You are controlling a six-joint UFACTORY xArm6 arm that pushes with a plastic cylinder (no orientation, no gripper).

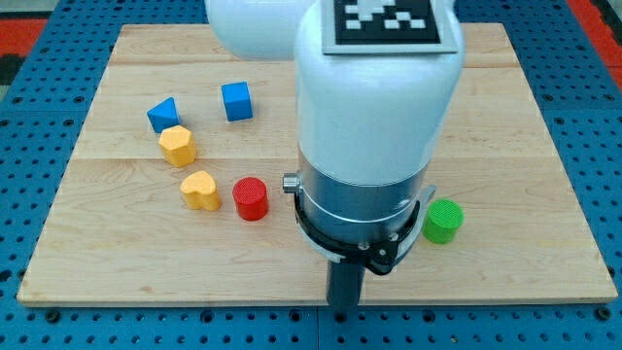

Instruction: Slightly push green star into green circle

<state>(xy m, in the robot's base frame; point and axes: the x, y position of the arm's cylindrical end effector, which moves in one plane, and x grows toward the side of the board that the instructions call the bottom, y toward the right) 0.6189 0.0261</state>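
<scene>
The arm ended in a plain dark rod in place of fingers, so there was nothing to spread, press together or pinch with. The tip (343, 307) sat low at the view's bottom, close to the near edge of the wooden worktop (525, 97). It was below and to the view's left of the green circle (443, 221), well apart from it and touching no block I could see.

The green circle, a short round block, stood on the worktop just to the view's right of the arm's grey collar. Its left edge was partly tucked behind that collar. The green star could not be seen from where I stood; the bulky white arm (379, 107) covered the middle of the worktop.

Further to the view's left of the green circle, past the arm, stood a red cylinder (251, 198). A yellow heart (200, 190) sat just beside it, on its far side from the circle. Up and to the left of the heart was a second yellow block (178, 145), roughly six-sided. A blue triangle (164, 115) nearly touched its top, and a blue cube (236, 101) stood a little to their right. These five lay in a loose arc, all well apart from the green circle.

A black-and-white marker (389, 21) was fixed on top of the arm, and a blue pegboard (603, 97) surrounded the worktop.
</scene>
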